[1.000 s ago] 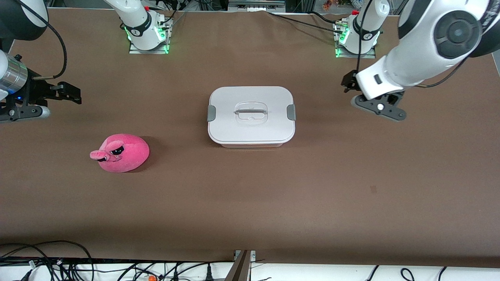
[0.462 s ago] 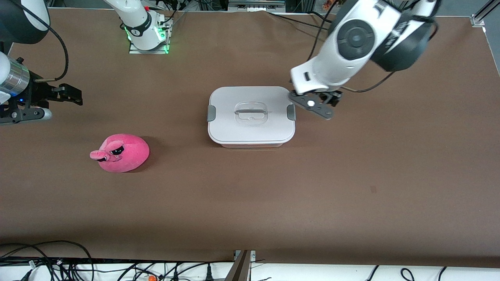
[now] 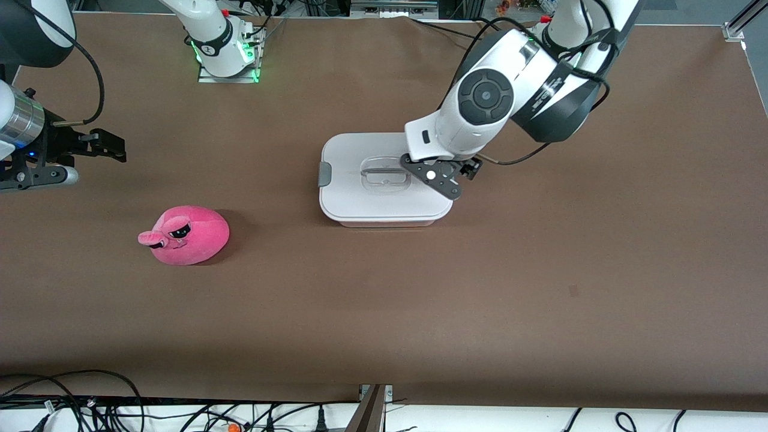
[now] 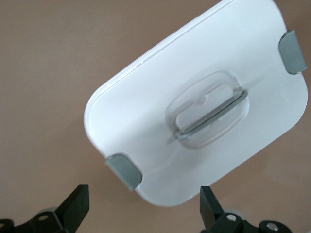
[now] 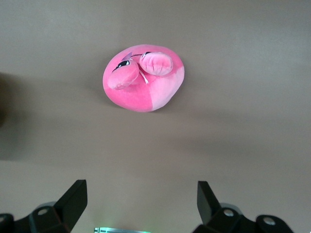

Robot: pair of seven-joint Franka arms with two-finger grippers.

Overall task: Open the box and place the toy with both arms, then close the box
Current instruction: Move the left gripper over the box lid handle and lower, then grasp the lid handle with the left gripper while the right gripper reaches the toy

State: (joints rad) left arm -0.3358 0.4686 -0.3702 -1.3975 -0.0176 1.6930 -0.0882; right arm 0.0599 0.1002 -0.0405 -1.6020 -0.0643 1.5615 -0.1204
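Note:
The box [image 3: 360, 201] stands mid-table with its white lid on, a grey clip [image 3: 324, 174] at its end, and a clear handle [image 3: 384, 174] in the middle. My left gripper [image 3: 445, 175] hangs open over the box's end toward the left arm. In the left wrist view its fingers [image 4: 77, 206] frame the box [image 4: 146, 116] corner beside one grey clip [image 4: 124, 171], holding nothing. The pink toy [image 3: 191, 235] lies toward the right arm's end, nearer the front camera than the box. My right gripper [image 3: 114, 149] waits open above the table beside the toy [image 5: 144, 80], holding nothing [image 5: 141, 201].
The arms' bases [image 3: 227, 54] with green lights stand along the table's edge farthest from the front camera. Cables [image 3: 90, 402] hang below the table's front edge. A small dark mark [image 3: 573, 291] shows on the brown cloth toward the left arm's end.
My left arm has swung from the left arm's end of the table to over the box's end. The right arm, box and toy have not moved.

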